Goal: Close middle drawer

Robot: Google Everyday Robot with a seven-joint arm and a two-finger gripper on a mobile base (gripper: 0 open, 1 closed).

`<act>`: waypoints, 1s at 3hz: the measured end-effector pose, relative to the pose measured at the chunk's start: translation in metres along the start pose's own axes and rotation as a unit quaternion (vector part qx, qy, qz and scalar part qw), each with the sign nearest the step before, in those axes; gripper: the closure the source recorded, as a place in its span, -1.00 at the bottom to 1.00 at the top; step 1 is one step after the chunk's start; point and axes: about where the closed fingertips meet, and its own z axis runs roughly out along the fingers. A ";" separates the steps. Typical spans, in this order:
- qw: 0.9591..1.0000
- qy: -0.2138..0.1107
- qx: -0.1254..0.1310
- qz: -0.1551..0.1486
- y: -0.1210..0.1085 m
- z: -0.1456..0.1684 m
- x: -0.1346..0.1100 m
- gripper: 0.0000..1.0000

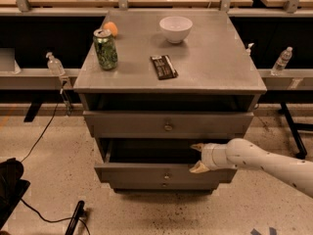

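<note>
The middle drawer (146,172) of the grey metal cabinet stands pulled out, its dark inside showing above a low front panel with a small round knob (167,176). My gripper (197,156) comes in from the right on a white arm. It is open and holds nothing. Its two tan fingertips (197,146) are spread one above the other, at the top edge of the drawer's front panel, right of the knob. The lower fingertip rests against the panel. The taller-fronted drawer (167,125) above is nearly shut.
On the cabinet top (215,72) stand a green can (105,49), an orange (111,29), a white bowl (175,28) and a dark snack bar (163,66). Plastic bottles (283,60) stand on rails on both sides. A black cable and a dark object (12,185) lie on the floor at left.
</note>
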 end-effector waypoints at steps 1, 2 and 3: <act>1.000 -0.016 0.011 0.004 0.002 -0.010 -0.003 -0.14; 0.999 -0.046 0.009 0.029 0.032 -0.020 -0.002 -0.12; 0.997 -0.058 0.000 0.040 0.053 -0.025 -0.001 -0.12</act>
